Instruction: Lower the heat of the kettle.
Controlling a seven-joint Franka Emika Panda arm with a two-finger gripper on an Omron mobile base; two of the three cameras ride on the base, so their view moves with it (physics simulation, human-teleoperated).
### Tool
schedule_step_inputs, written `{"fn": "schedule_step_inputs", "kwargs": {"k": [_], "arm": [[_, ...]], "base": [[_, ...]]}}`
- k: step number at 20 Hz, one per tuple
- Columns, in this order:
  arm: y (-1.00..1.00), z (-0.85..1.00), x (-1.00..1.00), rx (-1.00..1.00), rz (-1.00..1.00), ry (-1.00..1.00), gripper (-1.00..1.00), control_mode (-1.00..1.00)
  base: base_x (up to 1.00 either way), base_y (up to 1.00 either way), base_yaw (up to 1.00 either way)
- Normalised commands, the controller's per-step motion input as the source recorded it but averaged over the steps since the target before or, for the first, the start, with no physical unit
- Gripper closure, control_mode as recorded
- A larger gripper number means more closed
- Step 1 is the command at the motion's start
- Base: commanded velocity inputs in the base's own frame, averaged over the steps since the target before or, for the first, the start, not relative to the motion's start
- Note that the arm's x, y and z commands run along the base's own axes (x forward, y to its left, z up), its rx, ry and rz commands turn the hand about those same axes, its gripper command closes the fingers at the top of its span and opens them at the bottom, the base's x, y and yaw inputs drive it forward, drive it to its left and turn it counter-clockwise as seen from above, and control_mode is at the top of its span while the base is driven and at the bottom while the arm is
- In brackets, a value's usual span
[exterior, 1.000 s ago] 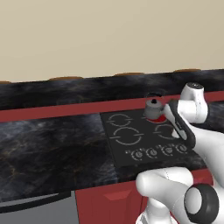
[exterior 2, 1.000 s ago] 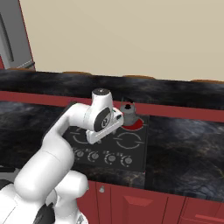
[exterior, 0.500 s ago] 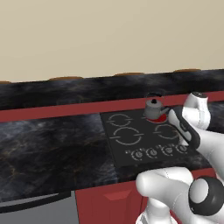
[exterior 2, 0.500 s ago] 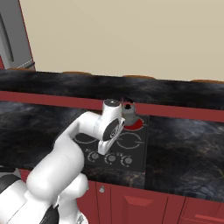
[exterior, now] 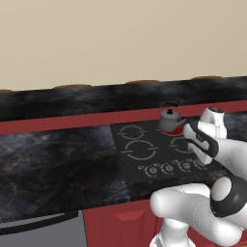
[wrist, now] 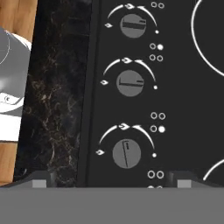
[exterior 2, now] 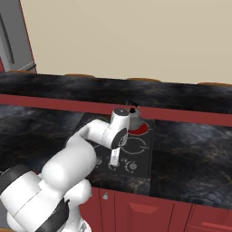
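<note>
Left of the gripper in the hand view runs the dark marble counter edge. Its tips stand spread, hovering over three stove knobs in a row. Beyond the hand sits the kettle — on a glowing red burner.

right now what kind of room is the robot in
A simulated kitchen, it seems: a black stovetop with a row of knobs, a kettle on a glowing red burner, and dark marble counter over red cabinets.
</note>
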Motion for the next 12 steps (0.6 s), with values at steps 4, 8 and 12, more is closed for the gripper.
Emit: {"fn": "schedule_step_inputs", "kwargs": {"k": [4, 8, 12], "arm": [[0.08, -0.43, 0.00, -0.05, 0.28, 0.00, -1.00, -1.00], [0.01, -0.28, 0.00, -0.01, 0.14, 0.00, -1.00, -1.00], [0.07, -0.24, 0.00, 0.00, 0.04, 0.00, -1.00, -1.00]], "base": [[0.00, 0.00, 0.00], [0.00, 0.00, 0.00], [0.00, 0.00, 0.00]]}}
